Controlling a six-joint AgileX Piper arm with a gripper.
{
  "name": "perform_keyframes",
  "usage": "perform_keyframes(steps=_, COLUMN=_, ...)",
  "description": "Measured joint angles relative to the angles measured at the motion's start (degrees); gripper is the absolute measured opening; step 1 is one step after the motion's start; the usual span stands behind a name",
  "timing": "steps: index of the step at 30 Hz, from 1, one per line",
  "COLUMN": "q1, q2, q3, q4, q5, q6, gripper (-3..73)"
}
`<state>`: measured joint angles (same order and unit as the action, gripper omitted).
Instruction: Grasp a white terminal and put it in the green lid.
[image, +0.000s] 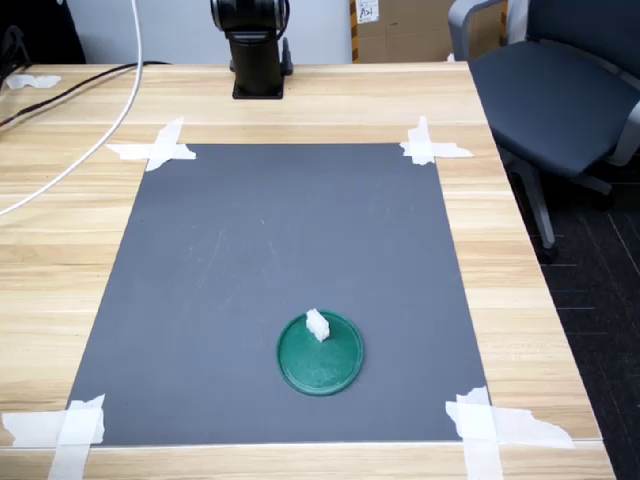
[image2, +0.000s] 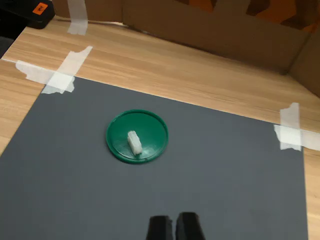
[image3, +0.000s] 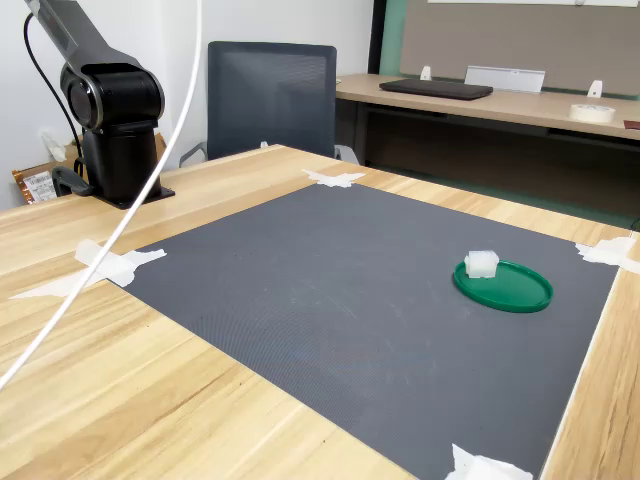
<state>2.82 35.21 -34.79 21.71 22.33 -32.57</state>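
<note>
Black gripper (image2: 174, 227) fingertips sit right at the edge of the wrist view, the two pads pressed almost together with only a sliver of gap and nothing between them, so it is clenched on empty air, hanging over the dark grey rectangular mat (image2: 225, 175). Ahead of those fingertips, well apart from them, lies the flat round dark-green plastic lid (image2: 152, 122) with its low raised rim, and look at that: the tiny white blocky plastic terminal (image2: 134, 141) is sitting inside it, resting on the lid's floor a little off centre. In the first exterior view the terminal (image: 317, 324) stands in the lid's (image: 335, 365) half that faces the black arm base (image: 257, 60), and the lid itself lies near the mat's edge farthest from that base. The second exterior view agrees, with the terminal (image3: 482, 264) perched just inside the lid's (image3: 515, 290) rim toward the second exterior view's left. Its long axis in the wrist view runs roughly along the line from the fingertips out to the lid, tilted only slightly. By my reading the placing is done, with the piece in its target and the gripper clear of it, so nothing is left to pick. White tape strips (image: 160, 148) pin the mat's corners to the light wooden table (image: 60, 230), and nothing else lies on the mat. An office chair (image: 560, 90) stands beside the table.
</note>
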Motion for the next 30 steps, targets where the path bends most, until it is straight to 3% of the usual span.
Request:
perform_keyframes(steps=9, q1=0.0, q2=-12.3, q3=13.2, q4=-7.2, q5=-0.4, q6=0.2, gripper=-2.7)
perform_keyframes(steps=19, q1=0.0, q2=-23.6, q3=22.5, q4=-6.5, q5=0.5, q6=7.9, gripper=-2.7)
perform_keyframes(steps=30, q1=0.0, q2=-31.3, q3=28.6, q4=-6.4, q5=0.6, q6=9.0, gripper=-2.8)
